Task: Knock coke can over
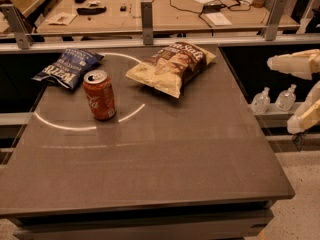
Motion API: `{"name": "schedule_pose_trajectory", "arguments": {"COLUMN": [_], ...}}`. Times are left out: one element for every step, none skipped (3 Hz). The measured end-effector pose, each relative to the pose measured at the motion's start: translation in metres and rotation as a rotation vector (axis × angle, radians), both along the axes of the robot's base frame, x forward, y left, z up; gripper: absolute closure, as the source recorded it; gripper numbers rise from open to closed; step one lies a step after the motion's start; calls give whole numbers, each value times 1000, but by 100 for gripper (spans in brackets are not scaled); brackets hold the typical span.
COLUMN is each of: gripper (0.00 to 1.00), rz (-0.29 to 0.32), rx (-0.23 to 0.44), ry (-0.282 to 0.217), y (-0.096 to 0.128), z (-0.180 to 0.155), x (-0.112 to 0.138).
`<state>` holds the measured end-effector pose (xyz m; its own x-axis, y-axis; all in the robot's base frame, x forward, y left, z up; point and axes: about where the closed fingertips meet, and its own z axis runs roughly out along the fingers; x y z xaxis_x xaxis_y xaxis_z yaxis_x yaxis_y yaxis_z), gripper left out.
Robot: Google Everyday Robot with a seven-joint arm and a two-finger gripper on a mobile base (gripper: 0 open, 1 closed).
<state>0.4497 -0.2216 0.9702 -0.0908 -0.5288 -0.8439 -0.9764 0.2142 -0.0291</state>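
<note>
Showing gripper [281, 94] at far right, off the table's right edge: two pale, blunt, cream fingers [295, 64] spread wide, nothing betw. them. Well apart to the left, coke can [99, 95] stands upright on matte dark-grey table [175, 164], left of centre. It is a smooth red cylinder w/ white script, long axis vertical, silver top facing up. It sits inside a thin white ring [60, 126]. Crinkled blue chip bag [67, 68] lies behind-left, brown chip bag [172, 66] behind-right.
</note>
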Motion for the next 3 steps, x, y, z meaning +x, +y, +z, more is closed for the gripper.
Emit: {"name": "schedule_pose_trajectory", "arguments": {"gripper": [0, 0, 0], "rz": [85, 83, 111], "rx": [107, 107, 139], "ry": [-34, -34, 12], "y": [35, 36, 58], "z": [11, 11, 2], "x": [-14, -14, -18]}}
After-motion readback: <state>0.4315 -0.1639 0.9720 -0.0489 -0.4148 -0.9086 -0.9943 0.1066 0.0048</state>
